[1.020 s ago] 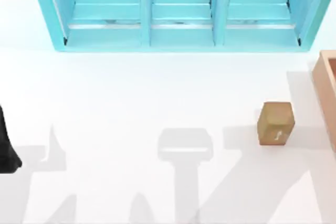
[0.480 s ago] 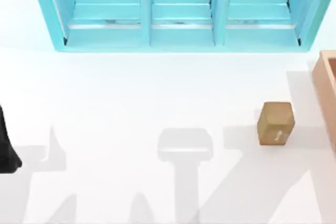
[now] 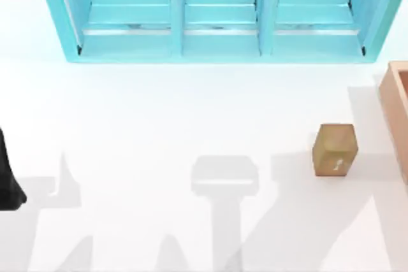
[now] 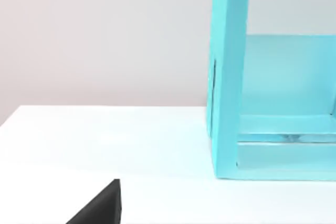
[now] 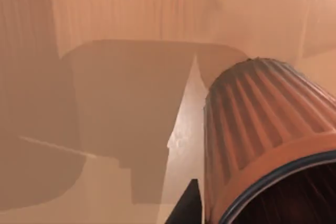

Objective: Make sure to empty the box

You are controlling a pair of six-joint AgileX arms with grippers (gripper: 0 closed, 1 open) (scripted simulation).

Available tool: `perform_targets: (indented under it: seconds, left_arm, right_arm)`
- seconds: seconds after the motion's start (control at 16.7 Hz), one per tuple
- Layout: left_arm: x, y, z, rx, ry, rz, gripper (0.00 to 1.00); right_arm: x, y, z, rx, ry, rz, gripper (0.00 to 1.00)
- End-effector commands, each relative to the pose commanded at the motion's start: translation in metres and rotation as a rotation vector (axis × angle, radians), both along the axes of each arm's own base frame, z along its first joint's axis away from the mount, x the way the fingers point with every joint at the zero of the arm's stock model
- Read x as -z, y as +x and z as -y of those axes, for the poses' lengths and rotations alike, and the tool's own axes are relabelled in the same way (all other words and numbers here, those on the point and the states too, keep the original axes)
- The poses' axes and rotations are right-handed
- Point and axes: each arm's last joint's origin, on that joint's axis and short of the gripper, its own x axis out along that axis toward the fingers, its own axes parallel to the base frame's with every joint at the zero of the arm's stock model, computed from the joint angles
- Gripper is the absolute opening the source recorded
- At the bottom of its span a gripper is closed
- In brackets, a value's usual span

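Note:
The box (image 3: 395,103) is a light-brown wooden bin cut off by the top view's right edge. In the right wrist view its reddish-brown inside (image 5: 126,19) is seen from close up. An orange ribbed cup with a blue rim (image 5: 262,129) lies inside it, very near the camera. A dark part of my right gripper (image 5: 182,208) shows beside the cup; whether it touches the cup is unclear. My left arm (image 3: 6,179) sits parked at the table's left edge, and a black piece of the left gripper (image 4: 100,208) shows in the left wrist view.
A small brown block with a white mark (image 3: 335,149) stands on the white table just left of the box. A big turquoise shelf unit (image 3: 217,14) runs along the back, and its end wall (image 4: 228,77) is visible in the left wrist view.
Block, box and left arm stay put. Only the arm shadows near the table's front edge shift slightly.

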Motion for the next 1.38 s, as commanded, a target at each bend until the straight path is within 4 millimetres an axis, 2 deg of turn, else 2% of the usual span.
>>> perform_targets:
  seconds: [0.12,0.3,0.42,0.48,0.6,0.9,1.26,1.38]
  left_arm:
    - [0.000,0.000,0.000,0.000,0.000,0.000,1.00]
    - [0.000,0.000,0.000,0.000,0.000,0.000,1.00]
    - [0.000,0.000,0.000,0.000,0.000,0.000,1.00]
    - [0.000,0.000,0.000,0.000,0.000,0.000,1.00]
    - [0.000,0.000,0.000,0.000,0.000,0.000,1.00]
    - [0.000,0.000,0.000,0.000,0.000,0.000,1.00]
    - [0.000,0.000,0.000,0.000,0.000,0.000,1.00]
    - [0.000,0.000,0.000,0.000,0.000,0.000,1.00]
  right_arm:
    - [-0.044,-0.003,-0.003,0.010,-0.030,0.063,0.00]
    - [-0.121,-0.020,-0.011,0.022,-0.068,0.146,0.00]
    - [-0.152,-0.032,-0.014,0.026,-0.075,0.154,0.00]
    - [-0.159,-0.035,-0.014,0.027,-0.073,0.143,0.00]
    - [-0.155,-0.031,-0.012,0.024,-0.056,0.093,0.00]
    - [-0.111,-0.002,0.001,-0.005,0.012,-0.026,0.00]
    - [-0.108,0.000,-0.001,-0.010,0.017,-0.034,0.00]
    - [-0.108,0.007,-0.012,-0.010,0.007,-0.017,0.00]
